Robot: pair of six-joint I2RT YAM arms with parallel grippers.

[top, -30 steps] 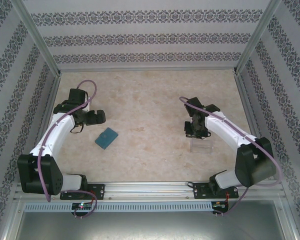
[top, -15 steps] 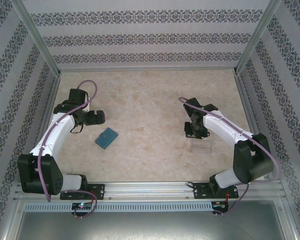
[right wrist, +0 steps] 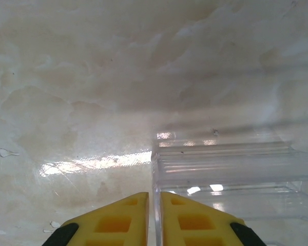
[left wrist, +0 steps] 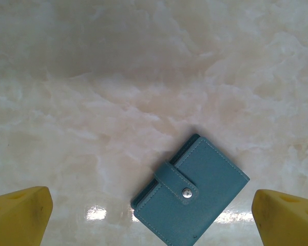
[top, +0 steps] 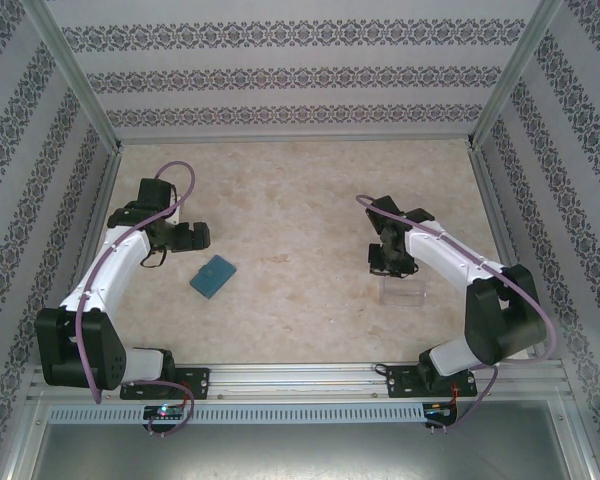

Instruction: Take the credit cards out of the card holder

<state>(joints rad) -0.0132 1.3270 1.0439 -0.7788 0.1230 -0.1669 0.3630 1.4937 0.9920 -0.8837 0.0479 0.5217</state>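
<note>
Beneath spread left pincer [left wrist: 151, 195], card holder [left wrist: 195, 200], right pincer [right wrist: 154, 201] gripping clear tray [right wrist: 226, 164]

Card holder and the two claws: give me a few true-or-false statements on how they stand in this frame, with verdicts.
1. The card holder lies closed, with its strap snapped across the front. True.
2. The left claw is clamped on the card holder. False: its fingers are spread wide and do not touch the holder.
3. The right claw has its fingers almost together on the edge of the clear tray. True.
4. The card holder sits inside the clear tray. False: it lies on the table in front of the left claw, and the tray is at the right claw.
</note>
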